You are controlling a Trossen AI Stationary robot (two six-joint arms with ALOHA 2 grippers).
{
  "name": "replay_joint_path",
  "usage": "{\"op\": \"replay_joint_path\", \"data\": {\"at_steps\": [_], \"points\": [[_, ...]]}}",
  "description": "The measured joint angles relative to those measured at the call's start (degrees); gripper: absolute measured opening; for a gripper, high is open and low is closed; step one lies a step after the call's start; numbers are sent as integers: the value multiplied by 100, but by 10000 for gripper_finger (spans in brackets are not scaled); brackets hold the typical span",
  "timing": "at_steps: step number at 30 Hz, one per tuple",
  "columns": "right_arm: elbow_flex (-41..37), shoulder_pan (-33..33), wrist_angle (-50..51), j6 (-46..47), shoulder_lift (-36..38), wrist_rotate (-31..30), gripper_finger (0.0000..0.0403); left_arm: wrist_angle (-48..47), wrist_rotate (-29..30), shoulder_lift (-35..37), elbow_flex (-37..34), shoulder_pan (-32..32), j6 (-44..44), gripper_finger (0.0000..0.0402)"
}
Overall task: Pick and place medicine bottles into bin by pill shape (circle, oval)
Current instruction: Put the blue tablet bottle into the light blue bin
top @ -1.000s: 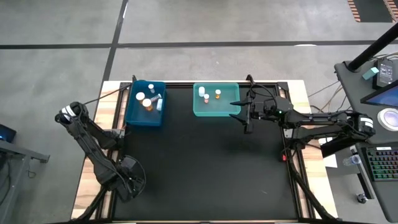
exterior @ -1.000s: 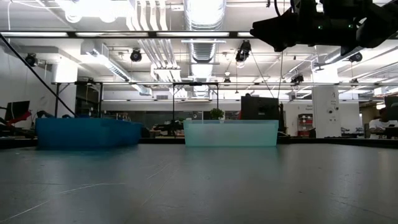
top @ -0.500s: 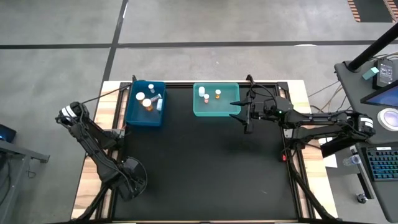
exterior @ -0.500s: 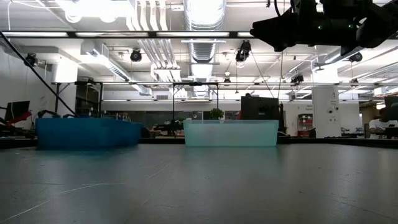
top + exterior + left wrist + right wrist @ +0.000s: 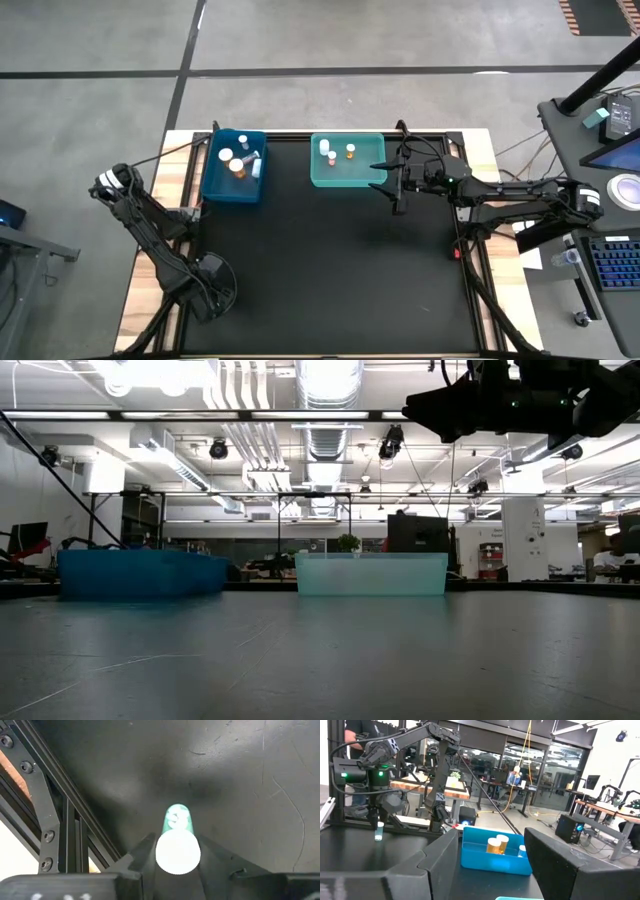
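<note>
Left gripper [image 5: 176, 851] is clamped on a clear medicine bottle [image 5: 177, 822] near the desk's front-left corner, I think the last one, so next it carries to a bin [image 5: 233, 166]; right gripper [image 5: 392, 185] idles apart by the teal bin [image 5: 346, 172].

**Around the worktable**

Scuffed black mat [image 5: 330, 260] across the tabletop, bare wooden edge [image 5: 140, 290] along the left and right sides. Black bolted frame rails [image 5: 50, 815] at the mat's left border. Grey floor [image 5: 100, 40] beyond the far edge, crossed by a dark seam [image 5: 190, 45]. To the right, a desk with a lit keyboard [image 5: 612, 262] and a screen [image 5: 615, 155]. Overhead, silver ceiling ducts [image 5: 325, 380]. Farther off, a wooden workbench [image 5: 415, 785], a hanging yellow cable [image 5: 526, 750] and a person in dark clothes [image 5: 355, 735].
</note>
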State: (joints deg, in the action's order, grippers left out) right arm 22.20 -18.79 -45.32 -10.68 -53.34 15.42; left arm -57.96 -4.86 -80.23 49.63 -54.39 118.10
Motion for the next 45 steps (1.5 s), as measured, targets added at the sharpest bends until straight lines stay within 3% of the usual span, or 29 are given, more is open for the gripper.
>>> {"op": "replay_joint_path", "data": {"at_steps": [11,20,29,39,45], "points": [[0,0,0,17,0,0,219,-8,10,162,258,245,-347,107],[0,0,0,13,0,0,219,-4,561,164,781,1244,-2007,99],[0,2,-7,15,0,-2,219,2,1030,164,1291,2262,-4144,97],[17,1,-35,26,2,-2,219,163,1418,164,1357,3465,-6960,97],[257,21,112,444,-39,0,219,1485,2133,164,1283,4048,-9261,97]]}}
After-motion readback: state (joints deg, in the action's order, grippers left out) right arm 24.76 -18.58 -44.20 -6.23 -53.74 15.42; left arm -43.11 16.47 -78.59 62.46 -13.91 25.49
